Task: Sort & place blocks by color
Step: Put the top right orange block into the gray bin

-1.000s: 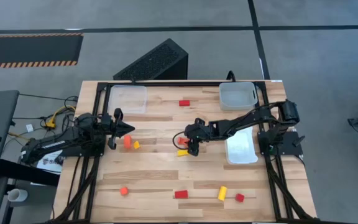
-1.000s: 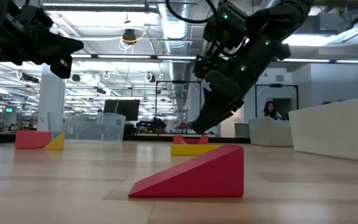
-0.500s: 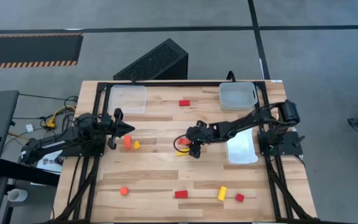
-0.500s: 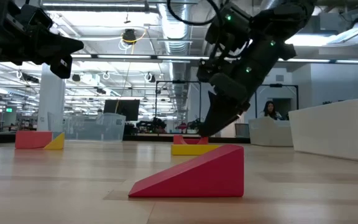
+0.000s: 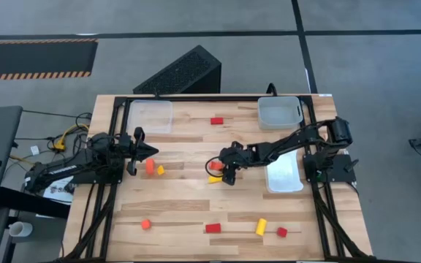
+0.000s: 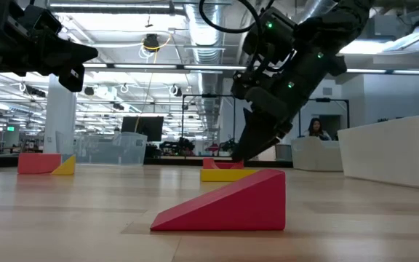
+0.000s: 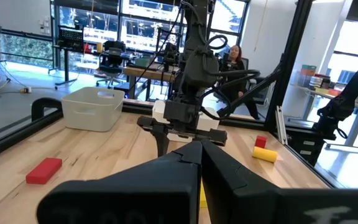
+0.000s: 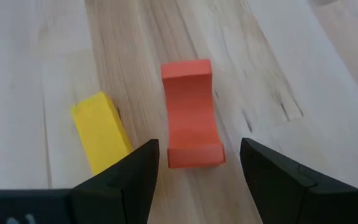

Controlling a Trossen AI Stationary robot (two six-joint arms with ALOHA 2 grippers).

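The right tool (image 8: 194, 165), fingers apart, hangs over the orange block (image 8: 190, 112), a yellow block (image 8: 101, 130) just beside. This looks like the pick step: it should lower and close on the orange one. The left tool (image 5: 146, 151) waits, pinched together.

Table (image 5: 196, 208): pale wood, light and tan planks, black frame.
Arched block (image 8: 190, 113): orange-red.
Bar beside arched block (image 8: 101, 131): yellow.
Wedge block (image 6: 228, 202): red.
Block near far edge (image 5: 216, 121): red.
Cylinder near front edge (image 5: 261, 227): yellow.
Small cube beside cylinder (image 5: 281, 232): red.
Front-left block (image 5: 145, 224): orange.
Block by left arm (image 5: 150, 166): orange, with small yellow piece (image 5: 161, 171) beside.
Clear tray (image 5: 150, 115): see-through, colourless.
Grey tray (image 5: 280, 112): light grey.
White tray (image 5: 284, 175): white.
Left gripper (image 5: 152, 152): black.
Right gripper (image 5: 223, 172): black.
Floor (image 5: 371, 73): grey, dark seams.
Floor strip (image 5: 35, 58): black with orange hatched edges.
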